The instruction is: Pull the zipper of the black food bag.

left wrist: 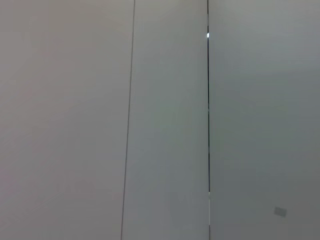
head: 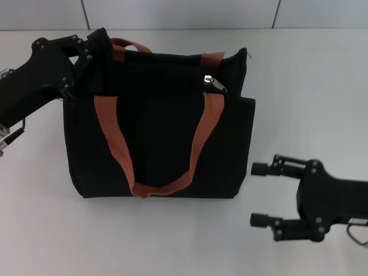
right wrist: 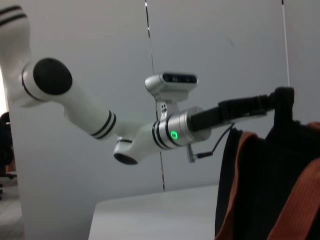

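The black food bag (head: pixel 161 132) stands upright mid-table, with rust-orange handles draped over its front. Its silver zipper (head: pixel 214 84) lies at the right end of the top edge. My left gripper (head: pixel 91 50) is at the bag's top left corner, shut on the fabric there, and the corner is lifted a little. In the right wrist view the bag (right wrist: pixel 265 185) fills the near side, and the left gripper (right wrist: pixel 283 100) pinches its upper corner. My right gripper (head: pixel 256 194) hovers low beside the bag's right side, open, with its fingers pointing at the bag and nothing between them.
A white table (head: pixel 322 86) stretches around the bag, with a grey panelled wall (left wrist: pixel 165 120) behind it. The left wrist view shows only that wall. The white left arm (right wrist: pixel 90 115) reaches in from the left side.
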Controlling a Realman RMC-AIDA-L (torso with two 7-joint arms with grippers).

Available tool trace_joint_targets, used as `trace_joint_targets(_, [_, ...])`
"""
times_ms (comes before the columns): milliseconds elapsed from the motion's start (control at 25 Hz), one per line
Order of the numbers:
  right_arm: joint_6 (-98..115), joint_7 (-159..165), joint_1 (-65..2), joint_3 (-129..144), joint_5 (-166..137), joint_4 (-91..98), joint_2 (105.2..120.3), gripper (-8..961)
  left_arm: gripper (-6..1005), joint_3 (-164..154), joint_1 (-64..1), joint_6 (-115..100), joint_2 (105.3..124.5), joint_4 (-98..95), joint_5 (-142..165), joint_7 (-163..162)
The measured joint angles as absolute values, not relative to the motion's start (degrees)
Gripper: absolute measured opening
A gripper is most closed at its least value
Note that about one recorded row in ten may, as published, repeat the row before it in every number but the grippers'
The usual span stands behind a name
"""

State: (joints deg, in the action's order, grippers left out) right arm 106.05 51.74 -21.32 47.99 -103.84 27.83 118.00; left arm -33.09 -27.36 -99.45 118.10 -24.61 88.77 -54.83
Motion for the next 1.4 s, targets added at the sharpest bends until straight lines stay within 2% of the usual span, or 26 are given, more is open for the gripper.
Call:
trace_joint_targets(80, [103.6,49.47,-21.32,48.11,-105.15,26.28,118.36,801,119,-33.08,-27.33,-99.03,118.07,-24.61,88.78,-55.31])
trace_joint_targets(200, [100.03,47.58,-21.77,48.33,-106.61,24.9,119.18,801,120,-33.15,-27.33,-97.35,118.02,-24.62,88.74,-56.91])
trace_joint_targets(520, [99.07,47.39,-22.82,48.21,-106.73,23.75,119.26,801,122,-33.65,-26.53,-96.57,116.86,-25.12,89.03,-61.69])
trace_joint_targets(640, [98.54,47.38,-23.52,48.09,-106.73,23.21,119.27,801,191,-33.96,-25.61,-96.74,114.97,-25.6,89.45,-64.6])
trace_joint_targets(800, [96.55,47.36,-24.69,48.31,-106.84,22.17,119.32,801,283,-33.96,-25.61,-96.74,114.97,-25.6,89.45,-64.6])
trace_joint_targets(840, [96.55,47.36,-24.69,48.31,-106.84,22.17,119.32,801,306,-34.14,-24.7,-97.22,113.71,-26.84,90.42,-66.63])
trace_joint_targets(960, [96.26,47.34,-24.93,48.36,-106.87,22.16,119.37,801,406,-34.14,-24.7,-97.22,113.71,-26.84,90.42,-66.63])
trace_joint_targets(1000, [96.25,47.32,-24.96,48.36,-106.87,22.15,119.37,801,440,-33.87,-21.7,-99.23,110.3,-32.4,92.73,-73.7])
trace_joint_targets(1040, [96.23,47.28,-24.97,48.37,-106.88,22.15,119.37,801,473,-33.87,-21.7,-99.23,110.3,-32.4,92.73,-73.7])
trace_joint_targets(1080, [96.19,47.23,-24.97,48.38,-106.88,22.15,119.37,801,507,-33.78,-20.91,-101.81,107.98,-33.75,92.8,-78.17])
trace_joint_targets(1200, [96.11,47.16,-25.13,48.4,-106.88,22.1,119.37,801,744,-33.72,-20.88,-103.83,107.53,-34.2,92.8,-79.12])
trace_joint_targets(1400, [96.06,46.95,-25.61,48.43,-106.88,21.8,119.35,801,811,-34.09,-21.67,-113.48,107.97,-34.84,92.66,-77.72])
